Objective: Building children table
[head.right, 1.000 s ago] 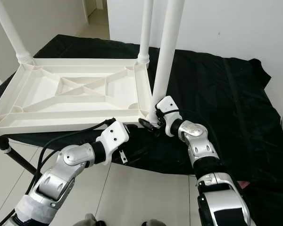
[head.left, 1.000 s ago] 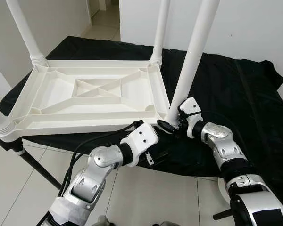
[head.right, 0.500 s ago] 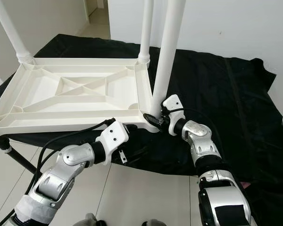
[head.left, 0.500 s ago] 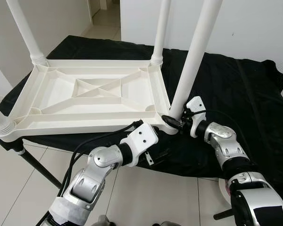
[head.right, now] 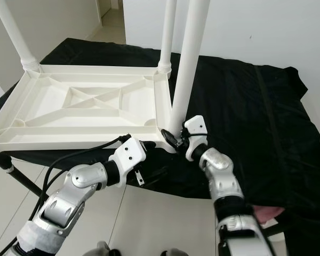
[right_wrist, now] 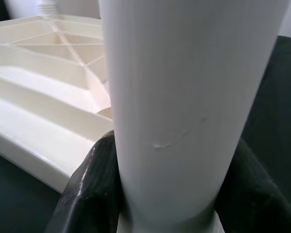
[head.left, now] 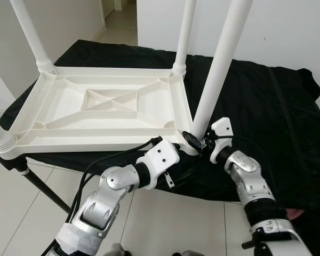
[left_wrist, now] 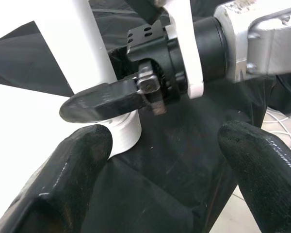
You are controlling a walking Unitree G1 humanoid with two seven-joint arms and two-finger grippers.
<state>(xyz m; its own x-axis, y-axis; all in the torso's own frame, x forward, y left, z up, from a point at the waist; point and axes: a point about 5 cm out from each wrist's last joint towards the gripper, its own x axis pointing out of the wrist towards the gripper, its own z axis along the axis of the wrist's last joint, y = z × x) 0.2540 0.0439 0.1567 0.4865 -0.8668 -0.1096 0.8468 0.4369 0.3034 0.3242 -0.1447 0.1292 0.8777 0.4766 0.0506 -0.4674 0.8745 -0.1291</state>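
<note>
The table top (head.left: 104,109) lies upside down on a black cloth (head.left: 266,112) with four white legs standing up, my right gripper (head.left: 194,143) clamped round the nearest leg (head.left: 216,74), my left gripper (left_wrist: 160,160) open wide just below.

Near-right corner is crowded: right gripper (head.left: 194,142) is clamped on the base of the near-right leg (head.left: 216,69), and left gripper (left_wrist: 160,145), fingers spread, sits just beside it below the tabletop (head.left: 104,104) rim. Upside-down tabletop with the far-right leg (head.left: 183,32) and far-left leg (head.left: 29,32) blocks the left and middle. Black cloth (head.left: 277,112) right of the near-right leg is open for approach.
</note>
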